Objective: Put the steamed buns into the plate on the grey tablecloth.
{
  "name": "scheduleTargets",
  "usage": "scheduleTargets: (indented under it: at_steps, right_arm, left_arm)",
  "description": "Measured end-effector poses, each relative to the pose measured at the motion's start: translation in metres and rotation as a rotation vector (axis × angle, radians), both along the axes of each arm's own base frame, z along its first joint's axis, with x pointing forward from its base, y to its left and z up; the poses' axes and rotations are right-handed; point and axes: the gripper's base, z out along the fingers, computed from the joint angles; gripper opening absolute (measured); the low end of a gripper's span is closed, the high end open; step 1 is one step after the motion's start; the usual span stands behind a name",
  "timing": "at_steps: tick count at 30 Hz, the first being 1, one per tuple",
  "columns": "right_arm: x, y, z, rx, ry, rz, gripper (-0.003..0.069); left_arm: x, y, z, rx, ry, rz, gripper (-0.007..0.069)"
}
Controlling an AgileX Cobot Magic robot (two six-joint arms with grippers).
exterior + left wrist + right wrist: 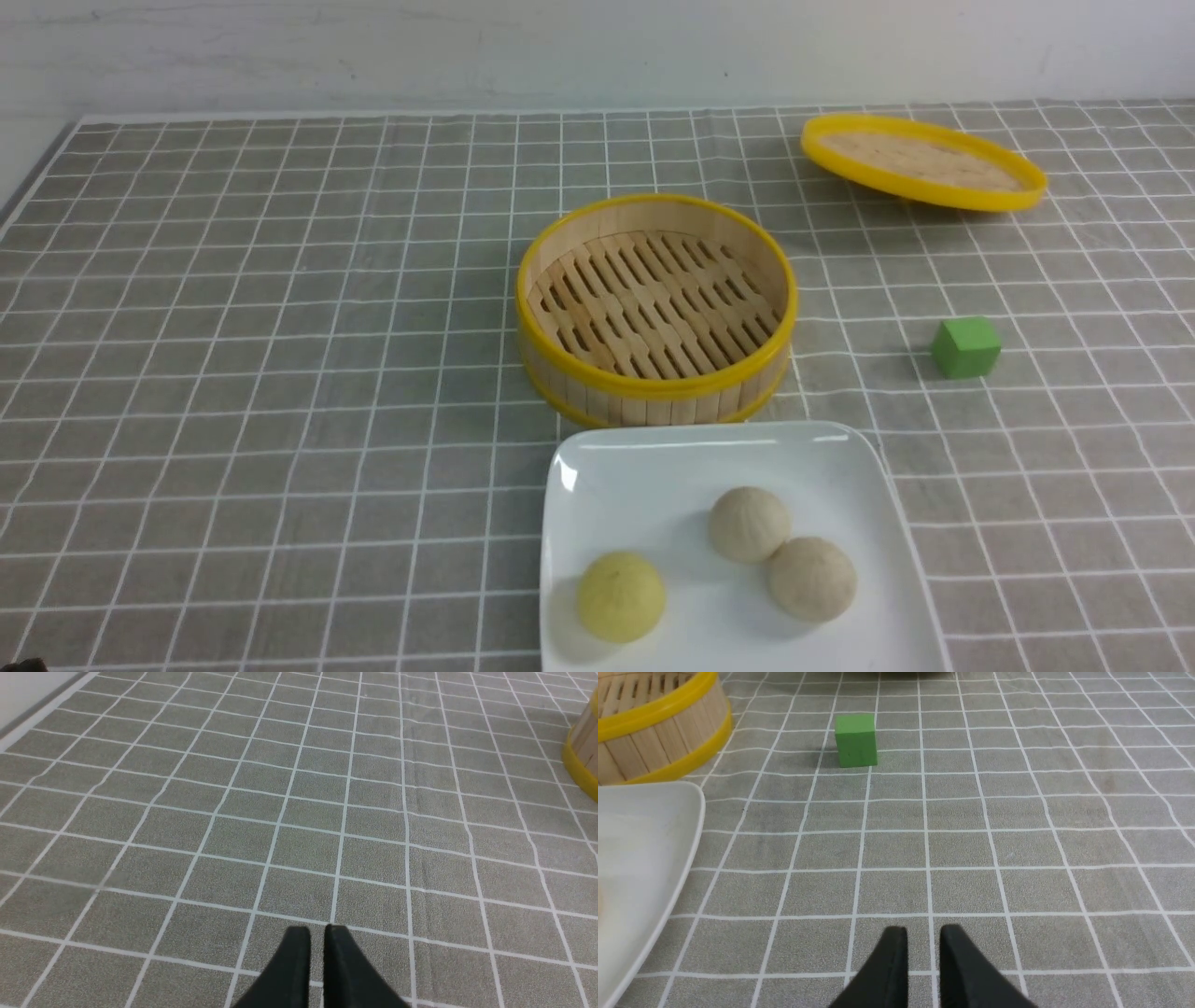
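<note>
Three steamed buns lie in the white square plate (653,471) at the near middle of the grey tablecloth (280,327): a pale yellow bun (621,595) and two beige buns (749,523) (812,579), which touch each other. Neither gripper shows in the front view. My left gripper (317,933) hovers over bare cloth, its jaws nearly together with nothing between them. My right gripper (923,933) is over bare cloth beside the plate's edge (644,835), its jaws a narrow gap apart and empty.
The round bamboo steamer (656,308) stands empty just behind the plate; it also shows in the right wrist view (654,728) and the left wrist view (584,751). Its lid (922,161) lies at the back right. A green cube (965,347) (856,739) sits right of the steamer.
</note>
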Motion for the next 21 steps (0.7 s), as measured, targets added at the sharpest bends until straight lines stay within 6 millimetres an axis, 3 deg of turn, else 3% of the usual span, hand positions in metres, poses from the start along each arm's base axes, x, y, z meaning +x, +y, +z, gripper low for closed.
scheduleTargets:
  at_steps: [21]
  right_arm:
    - [0.0, 0.0, 0.0, 0.0, 0.0, 0.0, 0.015]
  left_arm:
    - [0.0, 0.0, -0.0003, 0.0, 0.001, 0.0, 0.0088]
